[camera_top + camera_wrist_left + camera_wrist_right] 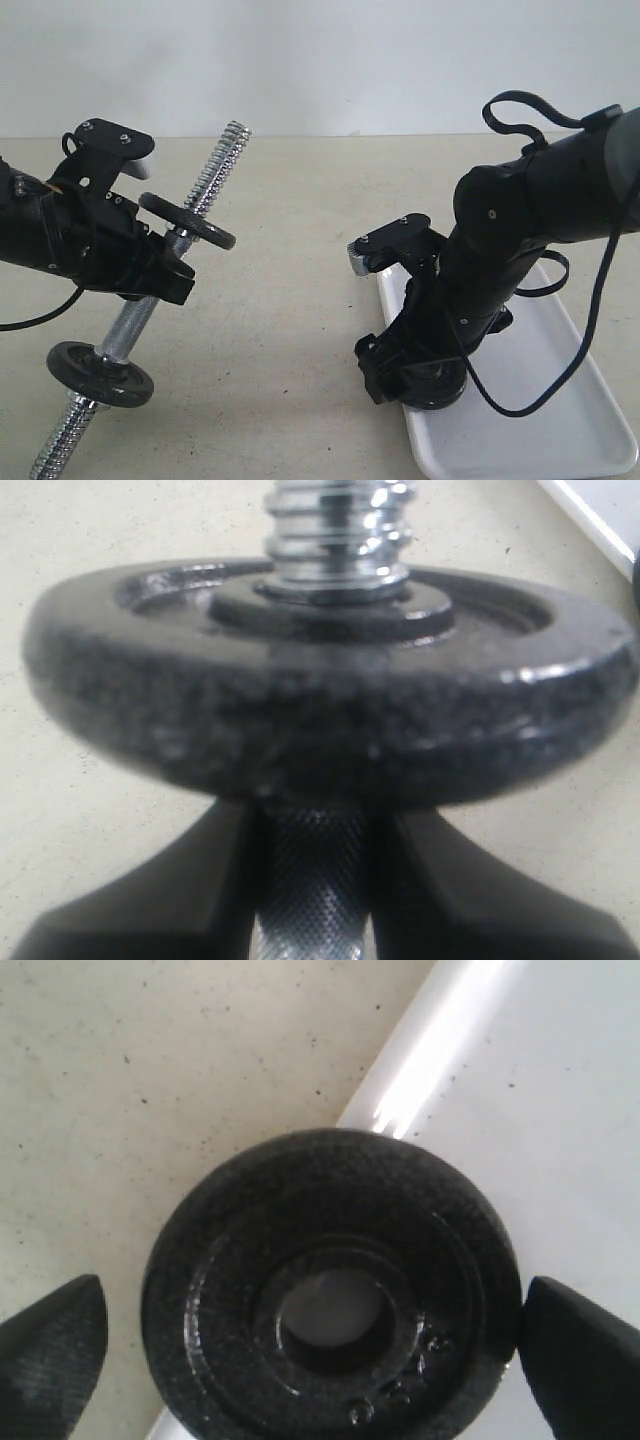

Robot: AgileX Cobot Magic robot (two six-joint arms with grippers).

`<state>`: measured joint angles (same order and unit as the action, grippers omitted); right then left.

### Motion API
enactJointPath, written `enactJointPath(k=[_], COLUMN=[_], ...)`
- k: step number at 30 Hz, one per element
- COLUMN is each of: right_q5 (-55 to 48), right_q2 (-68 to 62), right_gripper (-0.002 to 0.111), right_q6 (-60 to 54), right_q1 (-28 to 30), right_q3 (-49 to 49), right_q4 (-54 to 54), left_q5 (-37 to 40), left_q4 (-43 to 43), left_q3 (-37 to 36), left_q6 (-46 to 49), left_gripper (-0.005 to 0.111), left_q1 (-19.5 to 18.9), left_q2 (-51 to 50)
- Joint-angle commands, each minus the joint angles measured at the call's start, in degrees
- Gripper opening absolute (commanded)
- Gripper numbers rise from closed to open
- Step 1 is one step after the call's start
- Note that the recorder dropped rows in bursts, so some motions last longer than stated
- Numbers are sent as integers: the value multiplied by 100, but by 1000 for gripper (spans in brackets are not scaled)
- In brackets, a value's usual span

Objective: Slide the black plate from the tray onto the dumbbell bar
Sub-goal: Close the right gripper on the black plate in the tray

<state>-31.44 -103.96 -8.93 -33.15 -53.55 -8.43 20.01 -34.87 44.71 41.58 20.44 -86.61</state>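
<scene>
My left gripper (165,275) is shut on the knurled middle of the dumbbell bar (140,318) and holds it tilted, its threaded end (225,160) pointing up and away. Two black discs sit on the bar, one just above my fingers (330,710) and one lower down (100,372). My right gripper (310,1350) is open and reaches down at the left edge of the white tray (560,400). Its fingers straddle the black plate (330,1290), which lies flat across the tray's rim (440,1050). One finger (50,1350) stands clear of the plate and the other (580,1360) is at its edge.
The beige tabletop (300,300) lies between the two arms. My right arm and its cables (560,200) hang over the tray. A white wall rises behind the table.
</scene>
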Motion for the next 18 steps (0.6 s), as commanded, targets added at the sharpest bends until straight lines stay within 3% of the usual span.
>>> enactJointPath(k=[1, 18], right_q5=[-37, 350], right_q2=[-8, -272], right_gripper=[102, 102], right_q6=[2, 2], right_q1=[-1, -1], right_q3=[26, 26], right_q4=[41, 20], left_q5=[-496, -496], left_q4=[-361, -361], left_q3=[186, 186], left_q6=[-25, -15], left_gripper=[4, 4], left_q1=[16, 16], left_q2=[214, 226])
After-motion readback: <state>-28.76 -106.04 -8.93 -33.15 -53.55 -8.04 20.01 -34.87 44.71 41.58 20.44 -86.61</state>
